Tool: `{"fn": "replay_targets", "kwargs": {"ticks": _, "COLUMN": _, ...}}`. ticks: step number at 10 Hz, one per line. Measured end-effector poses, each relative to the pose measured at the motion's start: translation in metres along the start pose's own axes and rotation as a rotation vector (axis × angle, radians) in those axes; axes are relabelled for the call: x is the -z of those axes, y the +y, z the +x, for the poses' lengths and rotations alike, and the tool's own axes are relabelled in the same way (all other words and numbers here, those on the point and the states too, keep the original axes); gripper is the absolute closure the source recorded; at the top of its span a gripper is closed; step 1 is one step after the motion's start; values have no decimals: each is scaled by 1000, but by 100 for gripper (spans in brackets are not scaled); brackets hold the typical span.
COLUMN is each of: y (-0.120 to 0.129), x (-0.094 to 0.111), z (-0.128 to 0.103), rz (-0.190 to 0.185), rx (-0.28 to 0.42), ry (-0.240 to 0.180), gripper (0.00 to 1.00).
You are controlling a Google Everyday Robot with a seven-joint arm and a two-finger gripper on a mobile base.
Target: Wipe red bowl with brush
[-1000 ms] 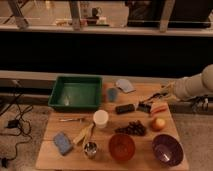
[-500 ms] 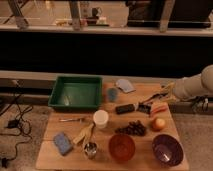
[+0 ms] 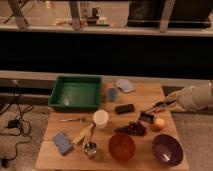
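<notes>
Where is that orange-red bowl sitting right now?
The red bowl sits at the table's front edge, between the metal cup and purple bowl; the gripper is further back right.

The arm (image 3: 196,96) runs off the right edge; the gripper (image 3: 161,105) blurs into the brush (image 3: 148,115) beneath its fingers.

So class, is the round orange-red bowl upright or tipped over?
Upright: the round orange-red bowl shows its open rim facing up. The gripper is at the small black brush.

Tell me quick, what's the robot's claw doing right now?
Claw: at the table's right side, just above the brush, which lies near the apple. Open or shut cannot be told.
</notes>
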Motion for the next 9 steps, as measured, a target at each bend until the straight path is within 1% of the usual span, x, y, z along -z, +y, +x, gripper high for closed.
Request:
{"fn": "replay_targets", "kwargs": {"ticks": 3, "y": 35, "x": 18, "z": -12, "rz": -40, "rx": 12, "ry": -43, "gripper": 90}}
{"fn": "replay_targets", "kwargs": {"ticks": 9, "y": 37, "x": 18, "z": -14, "rz": -45, "rx": 16, "ry": -46, "gripper": 90}}
